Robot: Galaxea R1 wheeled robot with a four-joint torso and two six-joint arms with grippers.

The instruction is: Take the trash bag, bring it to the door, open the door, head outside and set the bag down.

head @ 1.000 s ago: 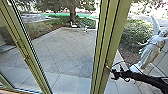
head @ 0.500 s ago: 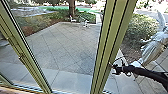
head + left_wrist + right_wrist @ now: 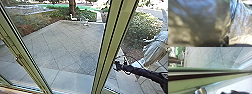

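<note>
Head view: right arm [image 3: 146, 73] beside door frame [image 3: 110, 47]

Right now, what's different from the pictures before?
The whole head view has shifted, so the robot's camera moved. The robot's right gripper still shows just past the green post's edge, to the picture's right. I can't tell if they touch. The statue and bush seem to have stayed put.

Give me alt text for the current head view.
Right gripper close beside a green door-frame post, contact unclear. Beyond lies a paved yard edged by shrubs and a tree trunk; a pale statue shows at the picture's right.
</note>
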